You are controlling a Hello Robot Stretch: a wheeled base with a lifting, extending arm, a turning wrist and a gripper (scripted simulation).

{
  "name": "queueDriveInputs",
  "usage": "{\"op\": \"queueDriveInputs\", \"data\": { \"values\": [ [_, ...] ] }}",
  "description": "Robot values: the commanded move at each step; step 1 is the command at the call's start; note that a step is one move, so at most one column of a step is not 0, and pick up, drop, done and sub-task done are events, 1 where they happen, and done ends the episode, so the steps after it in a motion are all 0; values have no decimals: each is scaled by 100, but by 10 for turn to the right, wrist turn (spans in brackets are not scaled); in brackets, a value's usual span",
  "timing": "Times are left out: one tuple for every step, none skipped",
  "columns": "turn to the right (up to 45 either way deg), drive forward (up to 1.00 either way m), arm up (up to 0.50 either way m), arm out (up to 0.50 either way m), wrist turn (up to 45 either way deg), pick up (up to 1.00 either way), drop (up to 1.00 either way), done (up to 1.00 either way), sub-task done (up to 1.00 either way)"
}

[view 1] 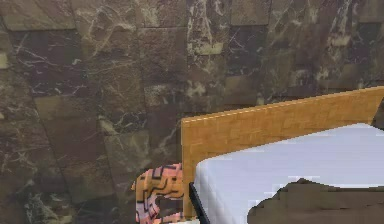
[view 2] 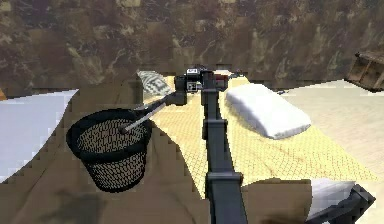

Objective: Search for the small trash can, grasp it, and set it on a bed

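Arm side view: the arm reaches over the bed (view 2: 285,150), gripper (view 2: 130,126) at the black mesh trash can's (view 2: 110,160) rim, above a brown cover (view 2: 50,198); placing step, I'd judge; can't tell the jaws' state or whether it's held; next, settle it upright, then draw back

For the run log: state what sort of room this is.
Probably a bedroom: a bed with a wooden headboard in the forward view, and a white pillow on a yellow bedspread in the arm side view.
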Motion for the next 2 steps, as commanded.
{"op": "queueDriveInputs", "data": {
  "values": [
    [0, 0, 0, -8, 0, 0, 0, 0, 0],
    [0, 0, 0, 0, 0, 0, 0, 100, 0]
  ]
}}
